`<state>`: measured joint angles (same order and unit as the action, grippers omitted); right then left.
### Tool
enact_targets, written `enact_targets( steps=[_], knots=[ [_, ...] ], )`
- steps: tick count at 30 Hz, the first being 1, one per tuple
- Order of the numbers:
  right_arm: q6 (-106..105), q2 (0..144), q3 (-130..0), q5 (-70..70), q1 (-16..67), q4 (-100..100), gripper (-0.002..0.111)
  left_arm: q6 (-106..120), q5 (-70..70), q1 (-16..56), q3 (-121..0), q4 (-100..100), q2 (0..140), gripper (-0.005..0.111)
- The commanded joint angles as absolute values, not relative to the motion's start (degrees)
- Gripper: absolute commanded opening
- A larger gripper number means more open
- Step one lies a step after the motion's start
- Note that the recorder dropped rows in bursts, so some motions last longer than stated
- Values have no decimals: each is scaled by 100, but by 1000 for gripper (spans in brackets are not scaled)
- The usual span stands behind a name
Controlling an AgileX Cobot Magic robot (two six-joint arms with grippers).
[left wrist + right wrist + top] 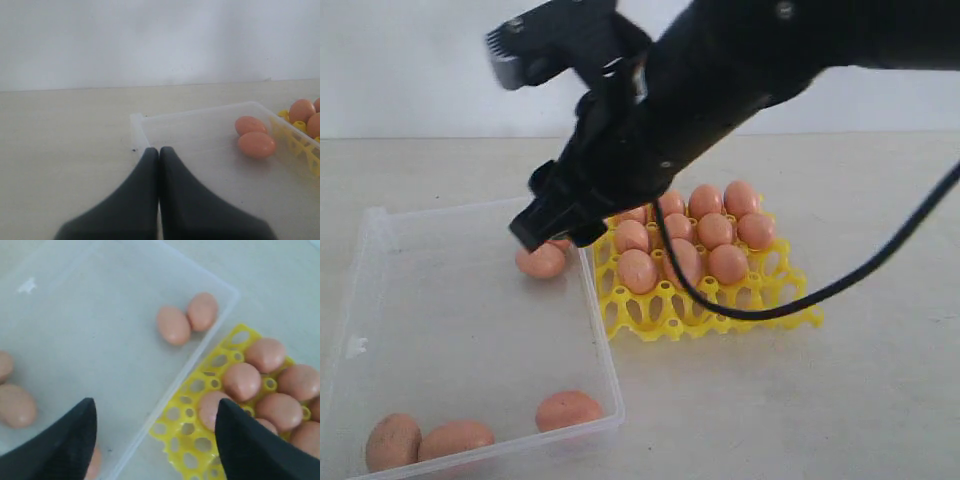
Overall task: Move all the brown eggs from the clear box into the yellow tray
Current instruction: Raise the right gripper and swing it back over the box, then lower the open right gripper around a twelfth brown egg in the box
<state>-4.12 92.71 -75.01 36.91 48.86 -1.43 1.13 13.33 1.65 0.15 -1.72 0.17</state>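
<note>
Tabletop: one clear box, five brown eggs

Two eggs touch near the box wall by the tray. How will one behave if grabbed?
The two eggs look smooth and oval, so a nudged one would probably roll on the clear box's flat floor. They touch, so closing on one likely shoves its neighbour. Shells probably crack if squeezed hard.

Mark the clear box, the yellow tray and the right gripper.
clear box [470,320], exterior view, bare floor.
yellow tray [640,312], exterior view, empty front lattice.
right gripper [156,407], right wrist view, midway between fingertips.
</note>
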Motion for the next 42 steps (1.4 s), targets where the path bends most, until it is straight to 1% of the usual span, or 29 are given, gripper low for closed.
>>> enact_targets(
  steps=[1, 3, 9, 16, 25, 31, 36, 42],
  knots=[
    [-862, 10013, -8211, 4801, 5393, -219, 54, 116, 1326, 188, 0, -203, 0, -4],
    [-1056, 10290, -8449, 5140, 5550, -226, 50, 116, 1326, 188, 0, -203, 0, -4],
    [-1360, 10860, -8728, 5537, 5772, -374, 50, 116, 1326, 188, 0, -203, 0, -4],
    [-1683, 11033, -8732, 5729, 5776, -389, 50, 116, 1326, 188, 0, -203, 0, -4],
    [-2315, 11076, -8732, 5338, 5787, -389, 50, 116, 1326, 188, 0, -203, 0, -4],
    [-2352, 11145, -8732, 4864, 5787, -389, 50, 116, 1326, 188, 0, -203, 0, -4],
    [-2334, 11152, -8732, 4732, 5787, -389, 50, 116, 1326, 188, 0, -203, 0, -4],
    [-2269, 11152, -8732, 5100, 5787, -389, 50, 116, 1326, 188, 0, -203, 0, -4]
  ],
)
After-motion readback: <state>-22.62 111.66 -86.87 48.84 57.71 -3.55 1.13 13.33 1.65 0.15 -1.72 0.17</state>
